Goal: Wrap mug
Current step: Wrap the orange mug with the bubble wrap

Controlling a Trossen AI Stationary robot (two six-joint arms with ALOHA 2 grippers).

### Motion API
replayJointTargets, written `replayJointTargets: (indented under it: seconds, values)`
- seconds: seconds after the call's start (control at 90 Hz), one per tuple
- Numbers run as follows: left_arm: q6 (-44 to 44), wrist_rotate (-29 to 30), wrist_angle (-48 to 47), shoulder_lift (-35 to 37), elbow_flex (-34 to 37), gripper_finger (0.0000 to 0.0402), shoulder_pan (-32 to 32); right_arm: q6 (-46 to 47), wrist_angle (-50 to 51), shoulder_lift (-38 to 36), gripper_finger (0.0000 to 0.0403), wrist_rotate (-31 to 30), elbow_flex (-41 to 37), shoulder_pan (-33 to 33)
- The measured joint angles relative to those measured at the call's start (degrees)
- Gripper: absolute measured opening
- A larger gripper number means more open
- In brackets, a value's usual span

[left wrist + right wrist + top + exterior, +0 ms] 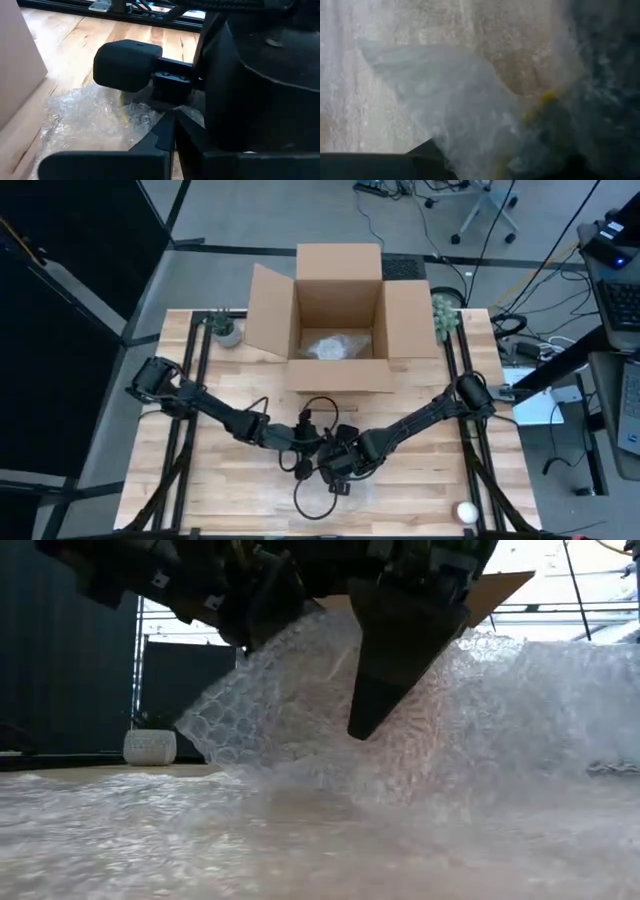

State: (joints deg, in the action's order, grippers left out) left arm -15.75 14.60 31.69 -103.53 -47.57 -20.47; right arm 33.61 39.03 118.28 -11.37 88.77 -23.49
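Both arms meet low in the middle of the high view, over a sheet of bubble wrap (330, 740) spread on the worktop (230, 380). The left end effector (300, 452) and right end effector (338, 463) sit almost touching there, and I cannot tell whether either is clenched or released.

In the low view the wrap rises in a mound at centre frame, with one dark finger (385, 670) pressing down into it. The mug (545, 100) shows only as a yellowish glint through the plastic at the right of the right wrist view, so it seems to be bundled inside already.

An open box (340, 310) stands at the top centre of the high view with some wrap lying in it.

I judge the wrapping to be midway: the sheet is folded over, not yet tucked. Next the loose flap needs pulling round and pinning tight without letting the mug roll.
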Motion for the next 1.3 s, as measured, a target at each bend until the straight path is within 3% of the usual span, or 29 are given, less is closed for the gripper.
replayJointTargets:
  seconds: [0.511, 0.956, 1.3]
  values:
    - [1.38, 0.05, -0.45, 0.26, 0.11, 0.0, 0.0, -1.91, 11.49, 0.07, 0.016, 2.36, 9.49, -0.15]
    - [1.51, 0.08, -0.3, 0.22, 0.22, 0.0, 0.0, -2.41, 29.46, 0.02, 0.016, 2.57, 21.08, -0.57]
    - [1.46, 0.12, -0.09, 0.2, 0.26, 0.0, -0.02, 0.35, 33.69, -0.02, 0.016, 8.48, 26.84, -2.82]
